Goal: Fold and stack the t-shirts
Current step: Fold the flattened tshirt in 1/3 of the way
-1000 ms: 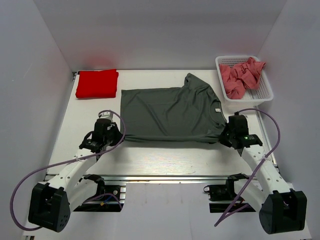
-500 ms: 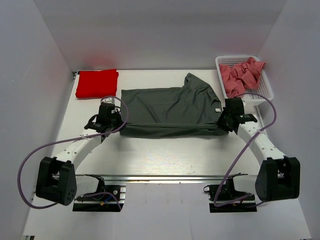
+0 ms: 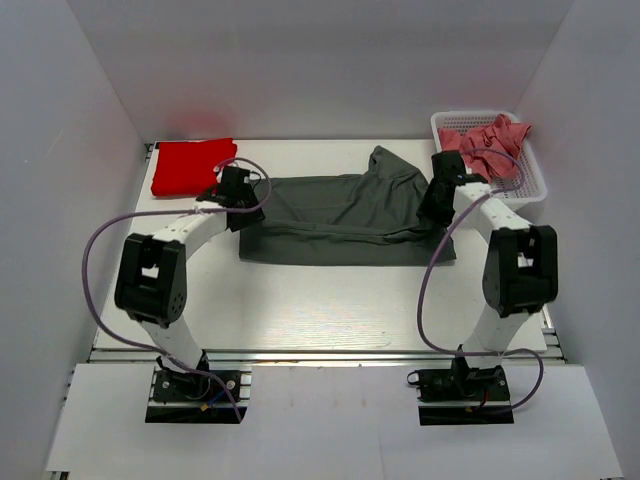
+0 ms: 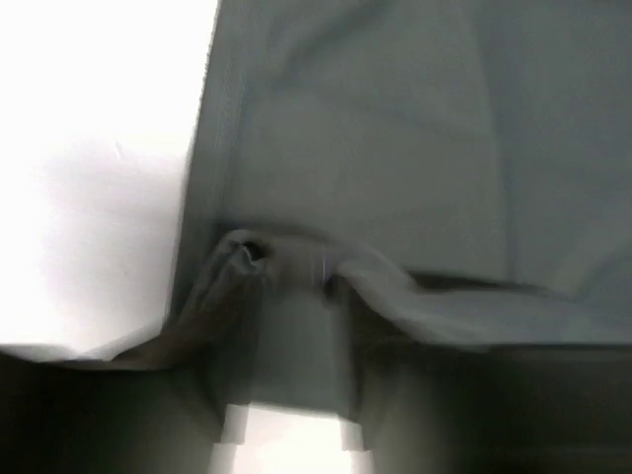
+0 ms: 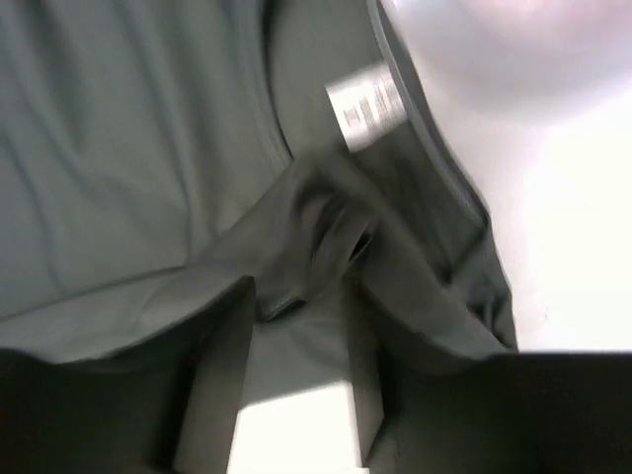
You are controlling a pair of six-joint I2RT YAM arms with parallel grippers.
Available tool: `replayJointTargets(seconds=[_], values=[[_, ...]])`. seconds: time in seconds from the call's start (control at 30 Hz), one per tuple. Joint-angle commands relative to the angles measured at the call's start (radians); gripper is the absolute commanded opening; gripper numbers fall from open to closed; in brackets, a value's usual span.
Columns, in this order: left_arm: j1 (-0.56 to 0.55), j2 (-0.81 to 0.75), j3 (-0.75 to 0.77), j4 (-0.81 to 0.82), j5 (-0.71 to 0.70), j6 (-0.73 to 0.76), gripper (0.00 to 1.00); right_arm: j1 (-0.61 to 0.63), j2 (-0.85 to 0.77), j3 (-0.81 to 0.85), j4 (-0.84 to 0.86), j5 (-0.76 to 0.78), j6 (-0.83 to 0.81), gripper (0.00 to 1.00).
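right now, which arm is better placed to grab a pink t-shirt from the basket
Right. The right end effector sits beside the basket of pink t-shirts; the left end effector is over by the red t-shirt. Both are releasing the grey t-shirt.

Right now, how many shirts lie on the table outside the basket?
2: the grey shirt in the middle, the folded red shirt far left. The pink heap in the basket may hide more.

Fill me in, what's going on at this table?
Both arms are mid-fold on the dark grey t-shirt. The left gripper and right gripper are each letting go of its doubled-over fabric at opposite ends. A folded red t-shirt lies at the far left; crumpled pink t-shirts sit in the white basket at far right.
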Motion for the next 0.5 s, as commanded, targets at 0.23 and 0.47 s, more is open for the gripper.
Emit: replayJointTargets(seconds=[0.23, 0.47], values=[[0.028, 0.018, 0.161, -0.156, -0.063, -0.055, 1.0, 0.0, 0.026, 0.128, -0.012, -0.049, -0.102, 0.64], [0.005, -0.065, 0.061, -0.038, 0.088, 0.028, 1.0, -0.006, -0.188, -0.176, 0.103, -0.075, -0.093, 0.9]])
